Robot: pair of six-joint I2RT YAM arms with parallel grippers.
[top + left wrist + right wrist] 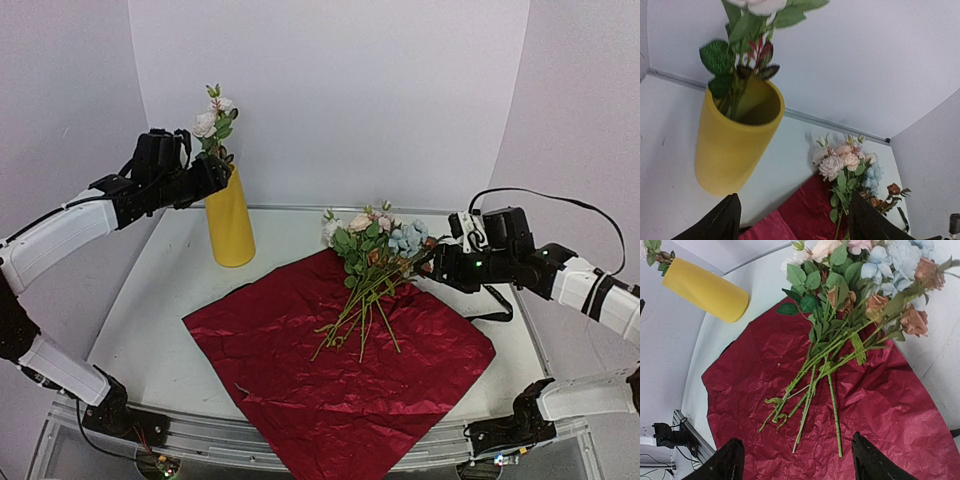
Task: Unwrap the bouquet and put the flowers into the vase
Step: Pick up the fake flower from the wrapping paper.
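The yellow vase (230, 225) stands upright at the back left, with one white-bloomed stem (212, 122) in it. My left gripper (218, 172) hovers open beside the vase's mouth, nothing between its fingers (725, 220). In the left wrist view the vase (732, 145) and its stem (740, 60) are close ahead. The bouquet's dark red paper (340, 370) lies spread flat. The other flowers (370, 270) lie loose on it, blooms toward the back right. My right gripper (426, 262) is open by the blooms, and its view looks down on the green stems (815, 375).
A black strap or cable (492, 316) lies on the table just right of the paper. The table's metal front rail (250, 440) runs between the arm bases. White walls close in the back and sides.
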